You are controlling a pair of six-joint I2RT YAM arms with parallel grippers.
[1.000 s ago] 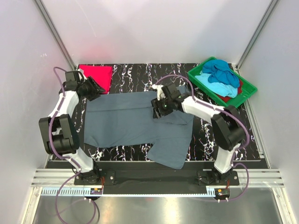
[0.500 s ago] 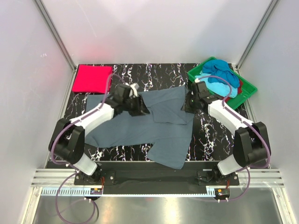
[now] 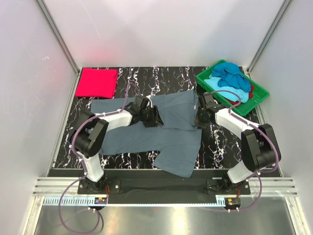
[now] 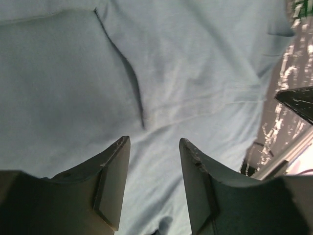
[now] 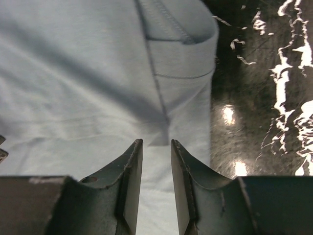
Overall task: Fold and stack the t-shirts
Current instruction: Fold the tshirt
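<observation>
Shirts, five in all, in three places. Slate grey-blue shirt [image 3: 142, 139] spread flat over the middle of the table [image 3: 146, 78], one part lapped toward the near edge, evidently laid out for folding. Red-pink shirt [image 3: 97, 82] already folded square at the far left corner, likely the start of the stack. Turquoise shirt [image 3: 226, 89], dark blue shirt [image 3: 230, 73] and red shirt [image 3: 241, 103] bunched together in the one green tray [image 3: 257, 100] at the far right corner, not yet dealt with. Two arms, both low over the spread shirt. Left arm [image 3: 115, 119] reaching in from the left edge, left jaws about half apart above a crease in the cloth, nothing between them. Right arm [image 3: 230, 120] at the shirt's right-hand border, right jaws at a narrow gap just over a stitched hem, no cloth seen pinched. Probable reason for the pairing: one hold at each end of a single fold line, so as to lift and turn the cloth evenly. Folding of this shirt apparently in hand, three more to come.
</observation>
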